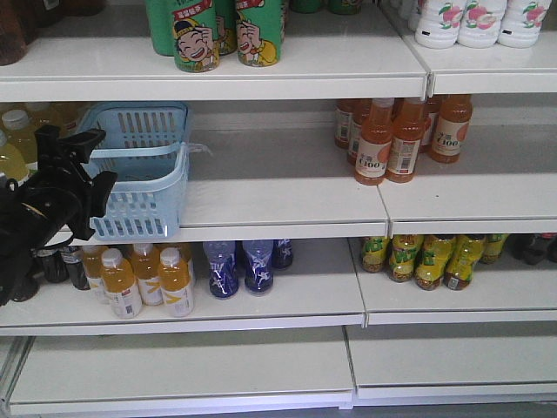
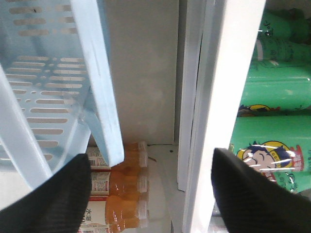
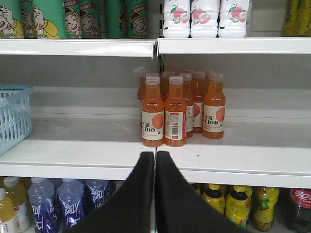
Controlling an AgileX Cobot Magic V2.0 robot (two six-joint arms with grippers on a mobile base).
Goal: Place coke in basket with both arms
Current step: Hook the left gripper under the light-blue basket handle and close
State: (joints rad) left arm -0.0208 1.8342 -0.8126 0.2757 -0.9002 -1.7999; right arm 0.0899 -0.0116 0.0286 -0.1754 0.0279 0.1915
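White smooth shelves (image 1: 278,205); the slotted light-blue plastic basket (image 1: 165,205) sat on the middle one's left end, and the coke (image 3: 300,200) stood on the shelf below, far right. The left gripper (image 2: 155,194) had its fingers spread wide by the basket rim. The right gripper (image 3: 155,167) had its fingers pressed together, holding nothing.

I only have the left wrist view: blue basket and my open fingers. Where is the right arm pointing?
Observer: Its wrist view faces orange C100 bottles on the middle shelf; the right gripper is shut, fingers holding nothing.
Operator: Any coke in sight?
Observer: A coke, red label, stands one level lower, at that view's right edge.
Operator: Basket loaded?
Observer: Front view shows the basket on that middle shelf, no coke visible inside.
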